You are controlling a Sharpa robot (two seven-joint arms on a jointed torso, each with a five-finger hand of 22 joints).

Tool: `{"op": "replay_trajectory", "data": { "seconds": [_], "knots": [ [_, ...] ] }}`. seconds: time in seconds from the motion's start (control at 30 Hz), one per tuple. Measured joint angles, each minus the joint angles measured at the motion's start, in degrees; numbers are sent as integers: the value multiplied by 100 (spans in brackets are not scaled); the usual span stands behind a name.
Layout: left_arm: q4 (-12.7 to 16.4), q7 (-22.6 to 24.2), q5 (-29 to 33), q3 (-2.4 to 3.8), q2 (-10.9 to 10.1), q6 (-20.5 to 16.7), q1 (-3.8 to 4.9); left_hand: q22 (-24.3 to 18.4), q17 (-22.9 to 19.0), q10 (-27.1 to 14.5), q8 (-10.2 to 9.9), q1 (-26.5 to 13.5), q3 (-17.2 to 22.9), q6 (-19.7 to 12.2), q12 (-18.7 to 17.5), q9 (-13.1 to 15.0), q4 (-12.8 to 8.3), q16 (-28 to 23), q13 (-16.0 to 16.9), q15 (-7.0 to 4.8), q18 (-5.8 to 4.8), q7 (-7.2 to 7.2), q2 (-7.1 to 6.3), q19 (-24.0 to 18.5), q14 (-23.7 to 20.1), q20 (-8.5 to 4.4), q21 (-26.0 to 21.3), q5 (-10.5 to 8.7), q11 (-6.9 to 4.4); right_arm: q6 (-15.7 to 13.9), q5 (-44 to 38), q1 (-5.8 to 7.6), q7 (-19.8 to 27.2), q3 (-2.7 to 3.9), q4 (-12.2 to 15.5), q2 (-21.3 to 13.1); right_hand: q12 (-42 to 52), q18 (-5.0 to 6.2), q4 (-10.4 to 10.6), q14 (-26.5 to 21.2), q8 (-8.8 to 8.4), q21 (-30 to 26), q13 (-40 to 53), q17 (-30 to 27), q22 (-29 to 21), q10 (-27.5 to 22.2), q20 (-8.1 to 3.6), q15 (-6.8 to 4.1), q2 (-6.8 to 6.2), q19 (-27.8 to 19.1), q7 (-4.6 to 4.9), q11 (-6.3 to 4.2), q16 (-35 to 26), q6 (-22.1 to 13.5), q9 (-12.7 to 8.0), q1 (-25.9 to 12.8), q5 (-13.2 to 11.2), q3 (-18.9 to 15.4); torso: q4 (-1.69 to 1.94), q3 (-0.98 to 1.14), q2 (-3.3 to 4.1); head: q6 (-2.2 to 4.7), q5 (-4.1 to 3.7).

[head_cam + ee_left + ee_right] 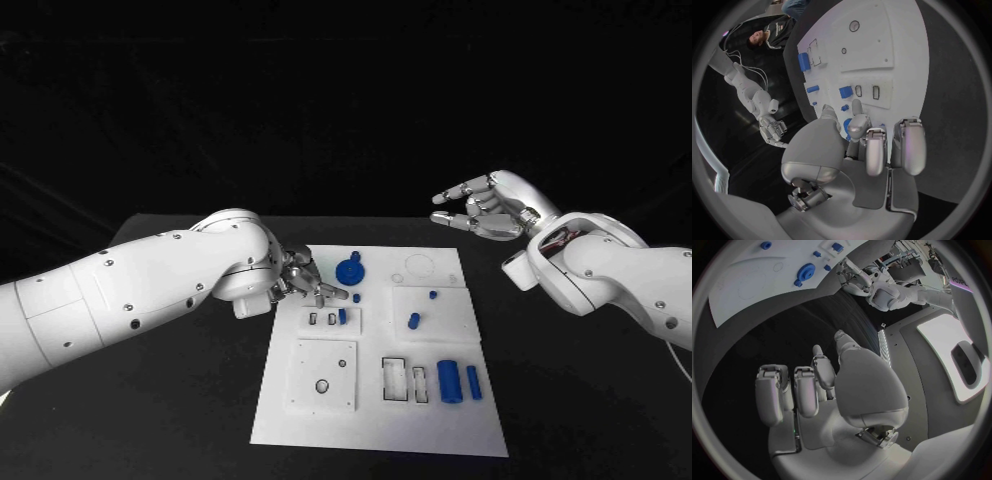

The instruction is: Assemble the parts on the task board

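I see the white board (378, 440) lying on the black counter (173, 400), running from the centre of the frame down to the lower middle. My left robot hand (306, 277) reaches in from the left and sits over the board's upper left corner, fingers curled down toward the surface. In the left wrist view its fingertips (857, 107) hang well above the board near a small blue peg (844, 107); I cannot tell whether they pinch anything. I judge it is placed there to pick or seat a part near the blue gear (349, 271), which lies just right of the hand, in the upper middle of the frame.

My right robot hand (483, 207) hangs in the upper right of the frame, above and off the board's top right corner, fingers loosely spread and holding nothing. I judge it is parked clear so the left arm can work.

Other blue pieces wait on the board: two pegs (414, 321) at centre, and two cylinders (450, 380) lying side by side at the lower right, well apart from both hands.
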Motion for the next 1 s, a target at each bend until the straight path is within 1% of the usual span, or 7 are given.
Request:
{"op": "replay_trajectory", "data": {
  "seconds": [0.17, 0.33, 0.53, 0.73, 0.87, 0.93, 1.0],
  "knots": [
    [-207, -78, -191, -21, 229, 191, 20, -1, 0, -21, 30, 27, 0, -51, 0, 39, 0, 0, -16, 0, 0, 10, 26, 0, 0, 0, 0, 0, -20, 20, 8, 1, -12, 0, -22, 15, 0, 0, 0, 0, 0, 0, 0, 0, 0, 0, 0, 0, 0, 0, 0, 0, 0, 0, 0, 0, 23, 0, 2, 1, 1, -7, 12],
    [-419, -139, -341, -69, 434, 384, 23, -1, -1, -21, 30, 56, 0, -51, 0, 59, 0, 0, -28, 0, 0, 10, 56, 0, 0, 0, 0, 0, -20, 40, 8, 2, -22, 0, -33, 25, 0, 0, 0, 0, 0, 0, 0, 0, -1, 0, 0, 0, 0, 0, 0, 0, 0, 0, -1, 0, 34, 0, 9, 1, 1, -13, 20],
    [-511, -177, -440, -90, 577, 495, 24, -1, -1, -21, 48, 57, 0, -92, 0, 76, 0, 0, -11, 0, 0, 10, 57, 0, 0, 1, 0, 0, -20, 61, -2, 2, -38, 0, -57, 48, -26, 0, 0, 0, 0, 0, 0, -1, -1, 0, 0, 0, 0, 0, 0, 0, 0, 0, -1, 0, 34, 0, 13, 5, 2, -12, 22],
    [-567, -195, -488, -118, 669, 550, 25, -1, -1, -21, 97, 92, 0, -92, 4, 139, 0, 0, 21, 0, 1, 10, 137, 0, 0, 1, 0, 0, -20, 83, -9, 2, -54, -1, -79, 72, -26, 0, 17, 0, 0, -24, 0, -1, -1, 0, 0, 0, 0, 0, -20, 0, -23, -20, -1, 0, 67, -17, 16, 12, 2, -12, 15],
    [-597, -200, -498, -133, 710, 561, 25, -2, -1, -21, 142, 122, -1, -92, 33, 196, -2, 0, 42, 0, 2, 10, 166, 0, 0, 1, 27, 104, -20, 92, -12, 2, -63, -1, -97, 82, -49, 0, 17, 0, 0, -24, 0, -1, -2, 0, 0, 0, 0, 0, -21, 0, -23, -20, -1, 0, 67, -17, 20, 12, 2, -23, 4],
    [-614, -202, -498, -141, 736, 566, 25, -2, -2, -21, 164, 146, -40, -104, 65, 254, 8, 0, 56, 0, 1, -1, 190, 0, 0, 1, 27, 221, -20, 97, -14, 2, -68, -1, -109, 90, -49, 0, 17, 0, 0, -24, 0, -1, -1, 0, 0, 0, 0, 0, -21, 0, -23, -20, -2, 0, 66, -17, 23, 12, 2, -25, 1],
    [-626, -203, -498, -149, 759, 572, 25, -2, -2, -21, 190, 146, -39, -112, 65, 290, 8, 0, 66, 1, 1, -10, 190, 0, 0, 1, 27, 281, -20, 103, -15, 2, -75, -1, -117, 98, -48, 0, 17, 0, 0, -24, 0, -1, -2, 0, 0, 0, 0, 0, -21, 0, -23, -20, -2, 0, 66, -17, 23, 12, 1, -26, -3]
  ]
}}
